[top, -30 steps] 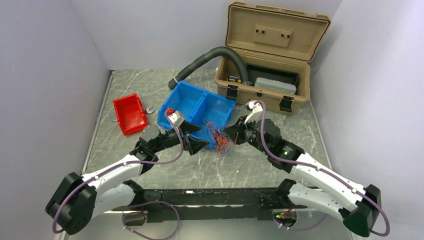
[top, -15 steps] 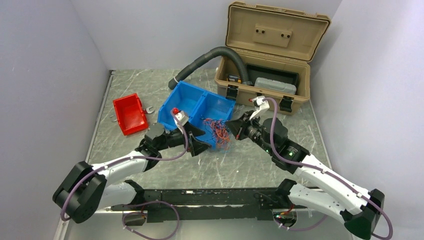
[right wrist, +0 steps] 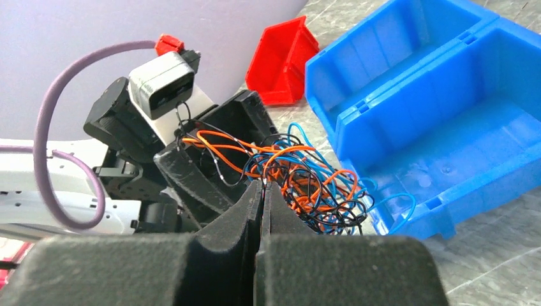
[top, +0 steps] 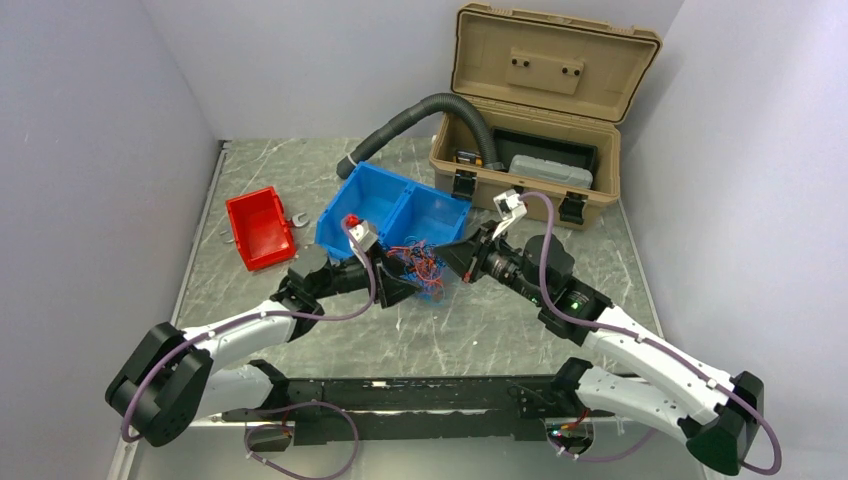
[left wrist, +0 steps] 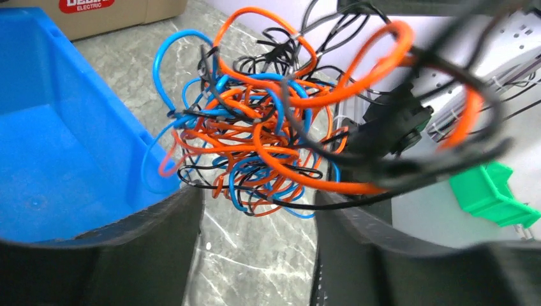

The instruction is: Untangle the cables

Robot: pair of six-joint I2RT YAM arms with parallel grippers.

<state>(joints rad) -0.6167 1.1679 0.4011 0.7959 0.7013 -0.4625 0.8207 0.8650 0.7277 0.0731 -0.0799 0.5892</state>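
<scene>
The cables (top: 418,265) are a tangled ball of thin orange-red, blue and black wires, hanging just in front of the blue bin (top: 385,205). My right gripper (top: 455,262) is shut on strands at the ball's right side; in the right wrist view its pads (right wrist: 263,186) are pressed together with wires (right wrist: 306,178) spilling past the tips. My left gripper (top: 400,280) reaches in from the left. Its jaws stand apart around the lower edge of the tangle (left wrist: 268,146), with a black wire crossing between the fingertips (left wrist: 258,204) and bare table below.
A small red bin (top: 260,228) lies at the left, with a metal wrench (top: 297,217) beside it. An open tan toolbox (top: 530,120) stands at the back right. A thick grey hose (top: 420,115) runs from it toward the blue bin.
The right gripper carried the tangle up and left toward the blue bin. The left gripper stayed almost where it was and its jaws have narrowed.
</scene>
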